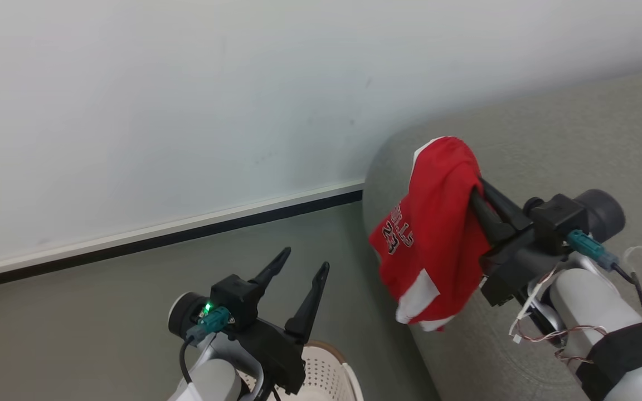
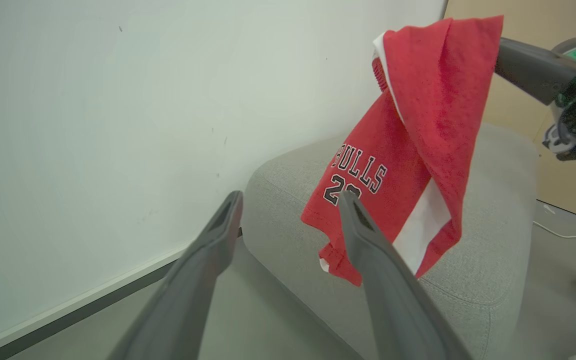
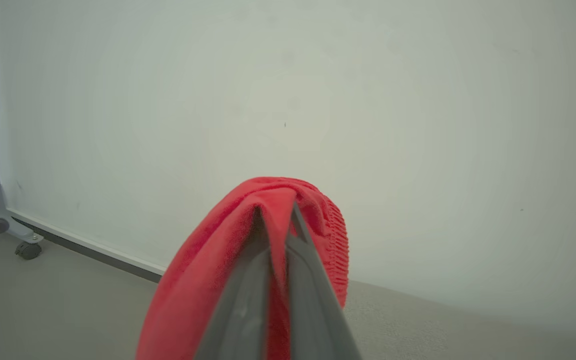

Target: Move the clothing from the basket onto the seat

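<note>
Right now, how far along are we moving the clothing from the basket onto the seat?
Done: one red jersey is out of the basket. In hand: it hangs from the shut right end effector beside the seat's end, not yet laid down. The left end effector is open above the basket. Left: set it on the seat; the basket's inside is barely visible, so more may remain.

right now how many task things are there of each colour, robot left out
red: 1, clothing
cream-white: 1, basket
light grey: 1, seat
total: 3
</note>
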### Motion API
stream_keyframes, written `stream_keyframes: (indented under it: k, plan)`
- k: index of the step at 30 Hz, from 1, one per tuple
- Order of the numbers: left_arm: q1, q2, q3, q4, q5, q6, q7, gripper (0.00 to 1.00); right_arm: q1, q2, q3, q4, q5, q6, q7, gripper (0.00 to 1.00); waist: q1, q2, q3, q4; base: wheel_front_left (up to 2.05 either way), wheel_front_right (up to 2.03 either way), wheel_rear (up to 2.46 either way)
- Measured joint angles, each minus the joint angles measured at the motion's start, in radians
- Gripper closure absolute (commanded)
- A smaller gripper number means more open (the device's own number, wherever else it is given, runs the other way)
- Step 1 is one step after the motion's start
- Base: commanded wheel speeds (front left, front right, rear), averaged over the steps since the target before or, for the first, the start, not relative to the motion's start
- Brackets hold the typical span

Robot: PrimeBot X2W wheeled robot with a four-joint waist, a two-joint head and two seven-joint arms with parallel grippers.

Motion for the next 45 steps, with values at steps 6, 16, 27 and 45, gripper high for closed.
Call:
stream_keyframes:
  k: [6,16,27,45]
  plan:
    - [0.039,-0.012,-0.027,-0.002,-0.003,-0.001,-0.006,0.0,0.022,-0.051,-0.028,-0.068,-0.001,-0.017,0.0,1.0,0.0,0.0,0.001,-0.076,0.0,0.0,0.0]
    - [0.087,-0.026,-0.06,-0.009,-0.003,0.001,-0.018,0.0,0.065,-0.104,-0.057,-0.161,-0.001,-0.034,0.0,1.0,-0.0001,-0.0001,0.015,-0.199,0.0,0.0,0.0]
    - [0.063,-0.032,-0.092,-0.044,0.022,0.01,-0.018,0.0,0.091,-0.169,-0.133,-0.207,0.039,-0.05,0.01,1.0,0.0,0.0,0.098,-0.245,0.0,0.0,0.0]
    - [-0.109,0.021,-0.075,-0.208,0.117,0.046,0.01,0.0,-0.495,-0.244,-0.299,0.078,0.121,-0.013,0.08,1.0,0.0003,0.0001,0.318,-0.165,0.0,0.0,0.0]
